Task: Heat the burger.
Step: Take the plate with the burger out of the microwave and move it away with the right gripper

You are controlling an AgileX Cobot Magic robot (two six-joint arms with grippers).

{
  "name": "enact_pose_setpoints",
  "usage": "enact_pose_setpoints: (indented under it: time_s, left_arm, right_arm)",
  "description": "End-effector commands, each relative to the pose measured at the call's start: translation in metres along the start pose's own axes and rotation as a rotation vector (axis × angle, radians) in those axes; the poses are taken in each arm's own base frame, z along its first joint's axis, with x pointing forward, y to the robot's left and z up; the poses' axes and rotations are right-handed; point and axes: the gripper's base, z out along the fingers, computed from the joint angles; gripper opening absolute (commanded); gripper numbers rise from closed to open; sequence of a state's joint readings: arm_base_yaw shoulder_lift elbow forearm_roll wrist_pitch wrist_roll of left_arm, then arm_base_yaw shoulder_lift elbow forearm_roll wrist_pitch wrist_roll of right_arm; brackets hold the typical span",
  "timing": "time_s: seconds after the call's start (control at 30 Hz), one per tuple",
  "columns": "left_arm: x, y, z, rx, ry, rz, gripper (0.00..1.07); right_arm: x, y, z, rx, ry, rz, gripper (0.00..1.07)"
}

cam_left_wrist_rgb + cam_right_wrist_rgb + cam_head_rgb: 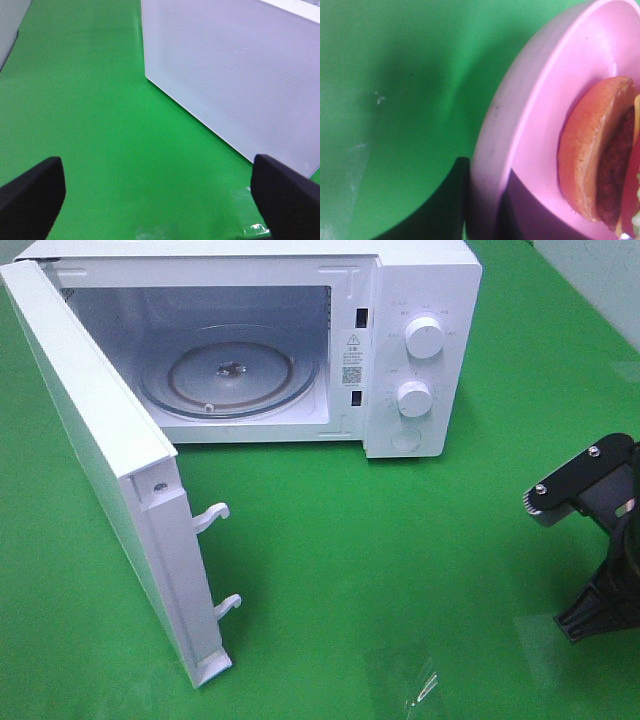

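Gripping the rim of the pink plate [520, 150], your right gripper [482, 200] has its fingers nearly closed on the edge, with the burger [600, 150] sitting on the plate just beyond the fingertips. The microwave [420, 300] lies across the green mat [400, 540] from that arm, door [100, 470] swung wide and glass turntable [230, 375] bare, so the right arm carries. Your left gripper [160, 195] hangs wide open, holding nothing, beside the door.
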State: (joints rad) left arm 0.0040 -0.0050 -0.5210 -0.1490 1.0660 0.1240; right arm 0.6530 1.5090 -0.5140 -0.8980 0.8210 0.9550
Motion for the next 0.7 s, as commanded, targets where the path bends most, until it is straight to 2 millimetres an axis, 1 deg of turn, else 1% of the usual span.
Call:
enact_pose_setpoints:
  time_s: [0.03,0.07,0.1,0.13,0.17,0.2,0.23,0.27,0.47,0.5,0.53,0.57,0.6,0.63,0.67,0.7]
  left_arm:
    - [0.000,0.000,0.000,-0.005,-0.006,-0.005,0.93]
    - [0.000,0.000,0.000,-0.005,-0.006,-0.005,0.93]
    - [0.000,0.000,0.000,-0.005,-0.006,-0.005,0.93]
    - [0.000,0.000,0.000,-0.005,-0.006,-0.005,0.93]
    - [0.000,0.000,0.000,-0.005,-0.006,-0.005,0.93]
    - [0.000,0.000,0.000,-0.005,-0.006,-0.005,0.93]
    - [0.000,0.000,0.000,-0.005,-0.006,-0.005,0.93]
    - [0.000,0.000,0.000,-0.005,-0.006,-0.005,0.93]
    - [0.000,0.000,0.000,-0.005,-0.006,-0.005,0.93]
    - [0.000,0.000,0.000,-0.005,-0.006,-0.005,0.93]
    - [0.000,0.000,0.000,-0.005,-0.006,-0.005,0.93]
    - [0.000,0.000,0.000,-0.005,-0.006,-0.005,0.93]
    - [0.000,0.000,0.000,-0.005,-0.006,-0.005,0.93]
    - [0.000,0.000,0.000,-0.005,-0.006,-0.005,0.93]
    - [0.000,0.000,0.000,-0.005,-0.006,-0.005,0.93]
    - [0.000,0.000,0.000,-0.005,-0.006,-0.005,0.93]
  right_arm:
    - [-0.005,0.000,0.009,0.084,0.014,-0.003,0.02]
    - [-0.005,0.005,0.018,0.103,0.040,-0.001,0.03]
    - [-0.005,0.005,0.018,0.103,0.040,-0.001,0.03]
    - [-0.006,0.008,0.028,0.102,0.064,0.022,0.04]
    - [-0.006,0.008,0.028,0.102,0.064,0.022,0.04]
    - [-0.006,0.012,0.036,0.101,0.093,0.041,0.05]
    - [-0.006,0.012,0.036,0.101,0.093,0.041,0.05]
    - [-0.009,0.016,0.041,0.101,0.109,0.043,0.05]
    - [-0.012,0.022,0.043,0.056,0.111,0.032,0.08]
    - [-0.012,0.025,0.043,0.024,0.109,0.025,0.10]
    - [-0.012,0.025,0.043,0.024,0.109,0.025,0.10]
    - [-0.012,0.028,0.043,-0.002,0.109,0.021,0.17]
    - [-0.012,0.028,0.043,-0.002,0.109,0.021,0.17]
    - [-0.013,0.029,0.042,-0.025,0.111,0.017,0.27]
    - [-0.013,0.029,0.042,-0.025,0.111,0.017,0.27]
    - [-0.014,0.029,0.039,-0.041,0.110,0.025,0.39]
